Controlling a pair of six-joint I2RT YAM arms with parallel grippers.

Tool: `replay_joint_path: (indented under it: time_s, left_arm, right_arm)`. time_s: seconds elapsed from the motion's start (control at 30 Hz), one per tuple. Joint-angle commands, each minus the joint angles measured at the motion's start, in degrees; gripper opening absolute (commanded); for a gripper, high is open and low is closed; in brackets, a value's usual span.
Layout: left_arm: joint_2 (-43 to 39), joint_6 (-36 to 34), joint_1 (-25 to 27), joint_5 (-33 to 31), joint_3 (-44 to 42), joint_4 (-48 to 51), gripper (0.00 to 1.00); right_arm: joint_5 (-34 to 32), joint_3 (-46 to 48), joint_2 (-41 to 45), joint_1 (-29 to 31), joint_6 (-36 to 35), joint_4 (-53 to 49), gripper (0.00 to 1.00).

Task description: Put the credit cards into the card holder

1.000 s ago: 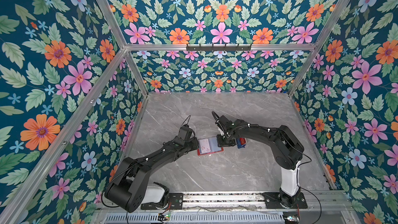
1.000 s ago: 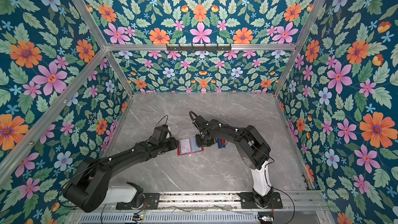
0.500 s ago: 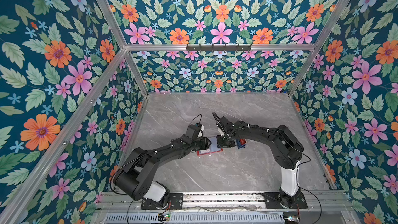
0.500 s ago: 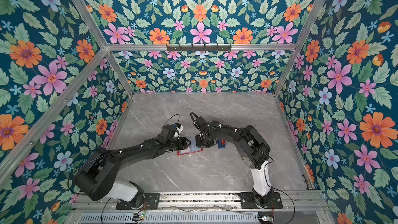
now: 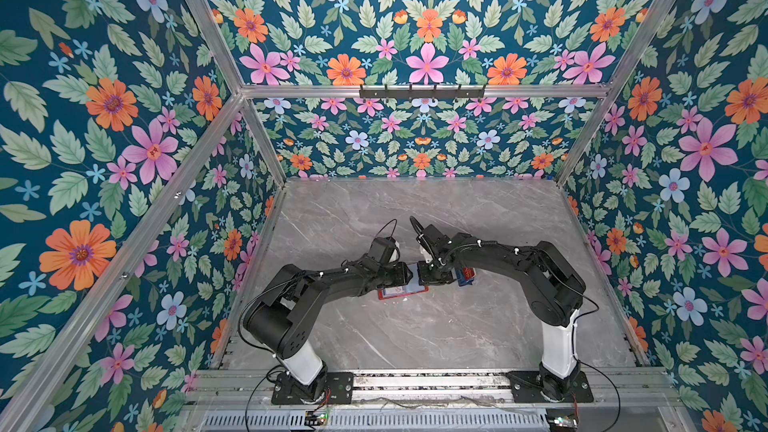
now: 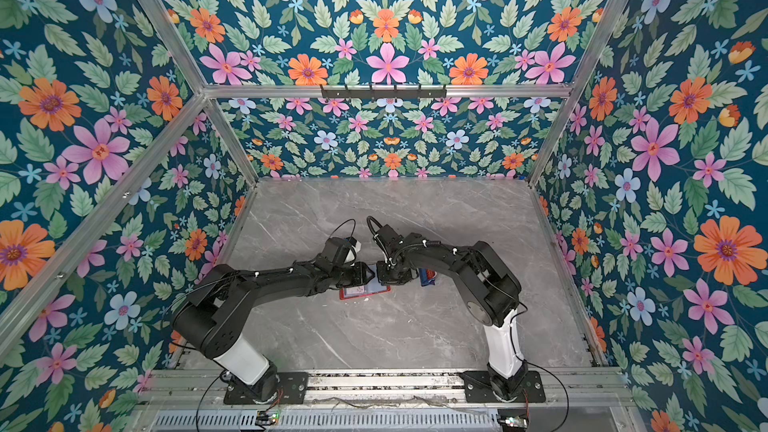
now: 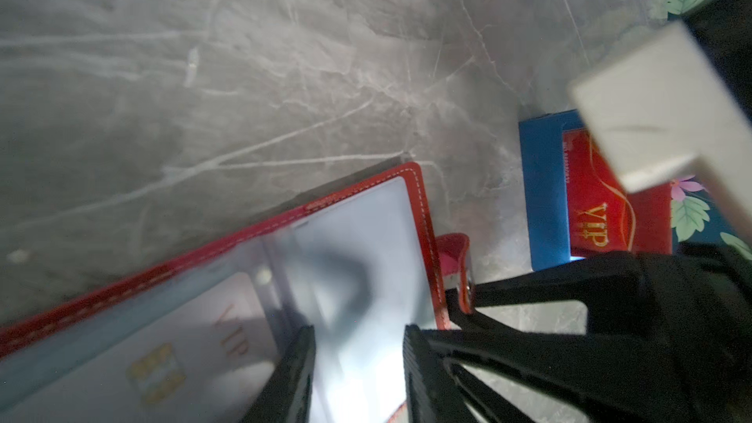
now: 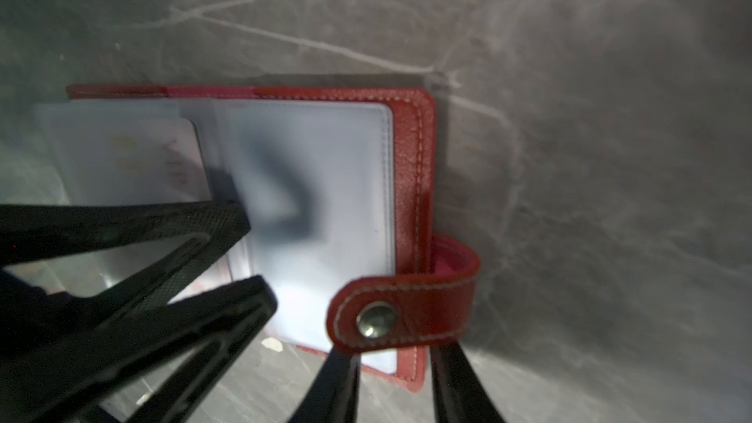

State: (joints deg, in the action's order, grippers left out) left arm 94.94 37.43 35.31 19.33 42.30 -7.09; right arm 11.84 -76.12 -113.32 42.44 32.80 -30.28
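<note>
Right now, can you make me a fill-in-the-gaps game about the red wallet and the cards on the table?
1. The red leather-look card holder lies ____ on the grey marble table, with its clear sleeves showing.
2. The small plastic tray holding the red plastic card is coloured ____.
3. The gold letters on that card spell ____.

Missing words: open; blue; VIP.

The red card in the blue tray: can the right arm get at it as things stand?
Probably yes, after backing off. The red card lies uncovered in the blue tray, beside the right arm, but the right hand is at the snap tab of the card holder.
</note>
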Motion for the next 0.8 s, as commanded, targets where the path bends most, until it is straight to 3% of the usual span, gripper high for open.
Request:
replay_joint_path:
  time_s: [0.0, 0.53, 0.67, 0.77]
  left_arm:
    - [0.8, 0.82, 0.18, -0.18, 0.45, 0.99, 0.39]
    - [1.33, 1.77, 0.79, 1.94, 0.37, -1.52, 0.19]
    - [0.44, 1.86, 0.82, 1.46, -0.19, -1.61, 0.05]
    - [-0.73, 2.03, 0.83, 0.24, -0.6, -1.19, 0.0]
  right_arm:
    - [-0.23, -0.25, -0.33, 0.09, 0.34, -1.2, 0.31]
    - [-0.79, -0.57, 0.38, 0.07, 0.34, -1.44, 0.3]
    - [-2.66, 0.05, 1.84, 0.1, 0.68, -1.44, 0.3]
    - [-5.08, 0.74, 3.3, 0.1, 1.2, -1.66, 0.3]
